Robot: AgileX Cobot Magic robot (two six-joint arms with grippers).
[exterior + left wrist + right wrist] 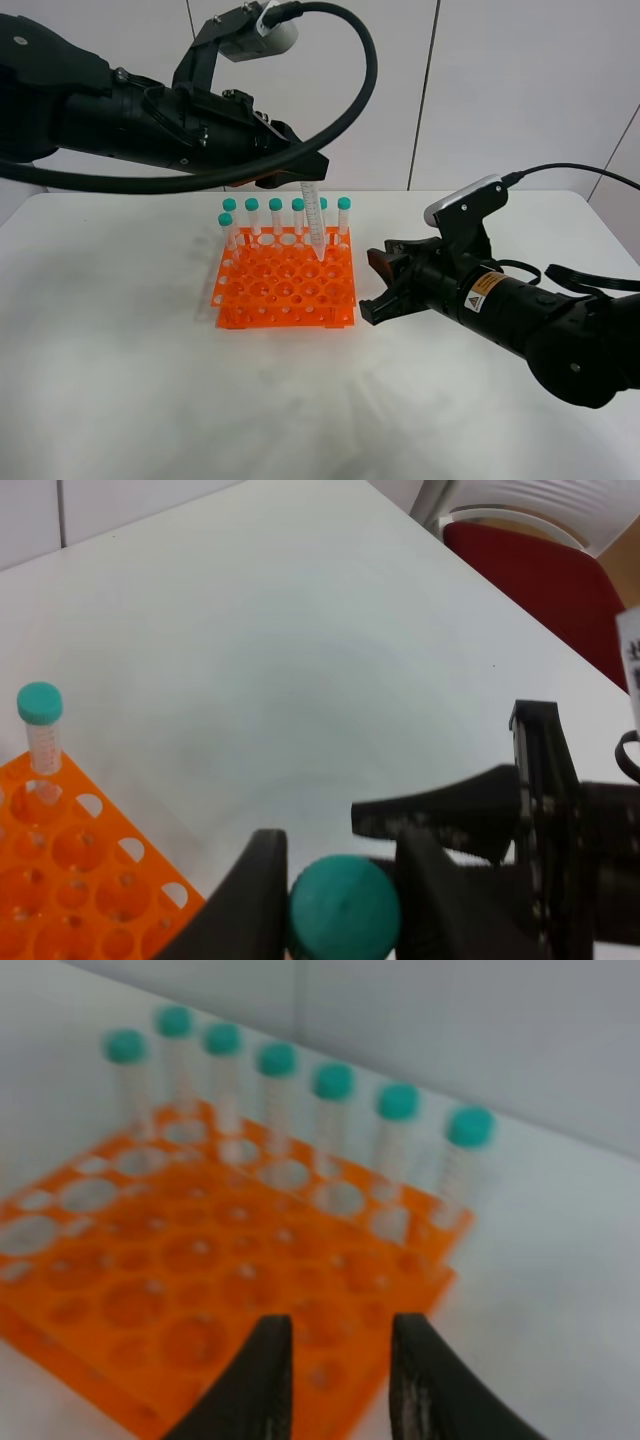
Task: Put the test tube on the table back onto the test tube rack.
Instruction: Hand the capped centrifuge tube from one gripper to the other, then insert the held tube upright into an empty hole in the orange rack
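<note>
My left gripper [303, 178] is shut on the test tube [314, 220], which hangs upright with its tapered tip well above the height of the orange test tube rack [285, 290]. In the left wrist view the tube's teal cap [345, 912] sits clamped between the black fingers [250, 900] of that gripper [340, 875]. To the right of the rack, well above the white table [120, 380], my right gripper [374, 286] stands open and empty. Its wrist view shows the gripper [338, 1328] facing the rack [200, 1280].
Several identical teal-capped tubes [275, 215] stand along the rack's back row, with one more [227, 228] at its back left. The right arm's body [530, 310] lies across the table's right side. A red chair [540, 570] stands beyond the table edge.
</note>
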